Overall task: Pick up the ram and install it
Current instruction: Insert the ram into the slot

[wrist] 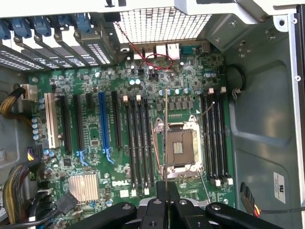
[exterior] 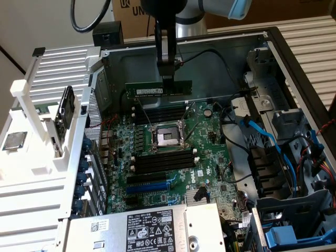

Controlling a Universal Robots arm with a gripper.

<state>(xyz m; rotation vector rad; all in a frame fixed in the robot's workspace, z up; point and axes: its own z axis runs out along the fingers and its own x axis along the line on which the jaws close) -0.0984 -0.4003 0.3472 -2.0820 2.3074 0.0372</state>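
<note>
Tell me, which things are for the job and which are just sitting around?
For the job:
- ram, gripped in the claw above the board
- black slots, all bare

Just sitting around:
- blue slot
- chip socket
- blue cables
- cardboard box

- "DELL" logo [wrist: 114,182], white, on the motherboard [wrist: 183,107] beside the heatsink [wrist: 84,187].
- "DELL" atop the black label [exterior: 149,231] on the power supply [exterior: 199,231], at 6 o'clock in the exterior view; finer print unreadable.
- "UN" on the box [exterior: 131,16], at 12 o'clock.
- Sticker on the ram [exterior: 154,90]: unreadable.
</note>
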